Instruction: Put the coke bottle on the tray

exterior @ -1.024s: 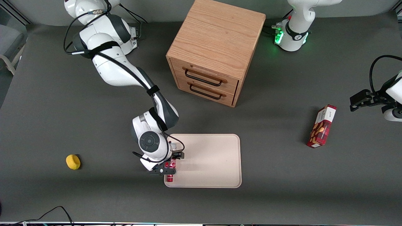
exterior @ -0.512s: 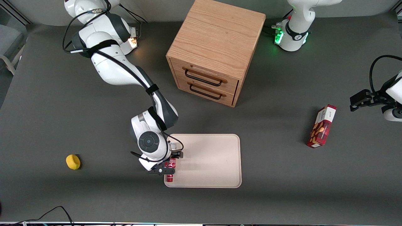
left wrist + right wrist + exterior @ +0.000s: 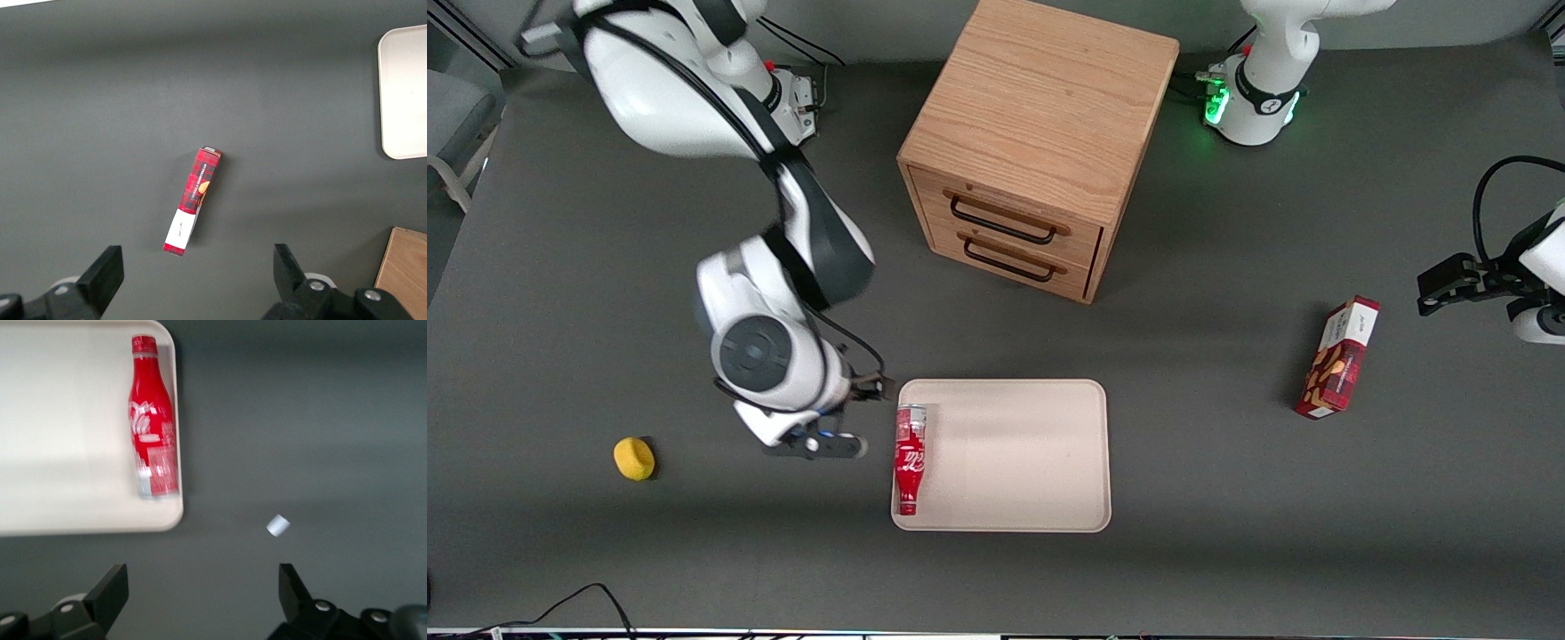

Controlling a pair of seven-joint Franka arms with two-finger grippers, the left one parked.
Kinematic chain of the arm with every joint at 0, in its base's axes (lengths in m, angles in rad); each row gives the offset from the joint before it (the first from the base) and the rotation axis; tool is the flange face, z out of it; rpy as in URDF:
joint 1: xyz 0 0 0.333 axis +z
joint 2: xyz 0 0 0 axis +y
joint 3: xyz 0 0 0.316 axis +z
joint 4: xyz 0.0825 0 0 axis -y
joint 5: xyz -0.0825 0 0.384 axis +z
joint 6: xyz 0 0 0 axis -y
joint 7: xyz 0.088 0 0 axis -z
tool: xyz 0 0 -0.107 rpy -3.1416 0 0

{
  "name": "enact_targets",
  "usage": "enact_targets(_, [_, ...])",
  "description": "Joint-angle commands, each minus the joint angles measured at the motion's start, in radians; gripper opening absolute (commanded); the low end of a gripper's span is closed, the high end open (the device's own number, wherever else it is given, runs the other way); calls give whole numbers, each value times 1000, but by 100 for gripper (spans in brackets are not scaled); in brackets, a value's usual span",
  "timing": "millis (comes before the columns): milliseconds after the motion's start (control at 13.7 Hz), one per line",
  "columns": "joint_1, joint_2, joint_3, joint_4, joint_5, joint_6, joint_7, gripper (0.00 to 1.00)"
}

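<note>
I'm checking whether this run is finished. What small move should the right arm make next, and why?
Probably just retreat a little farther from the tray and stop. The coke bottle already lies on its side inside the tray, against the rim nearest the working arm. The gripper is open, holds nothing, and hangs over bare table beside the tray, so no further grasp seems needed.

A matte dark grey table (image 3: 1227, 551) filled nearly the whole front view, evenly lit, with a soft band of shadow running along its front edge. Near the middle of the rear edge stood a light oak cabinet (image 3: 1040, 133), turned at an angle, its two drawers (image 3: 1009, 236) shut and fitted with black bar handles. Past the rear corner at the working arm's end showed what may have been a grey chair (image 3: 449, 124).
</note>
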Motion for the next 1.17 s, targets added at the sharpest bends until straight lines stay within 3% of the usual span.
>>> enact_targets(0, [-48, -335, -17, -399, 49, 30, -144, 100])
enact_targets(293, [-27, -629, -201, -614, 79, 9, -347, 100])
enact_targets(439, [-19, -740, -258, -656, 79, -19, -369, 100])
enact_targets(1098, [-72, -806, -255, -624, 55, -93, -384, 100])
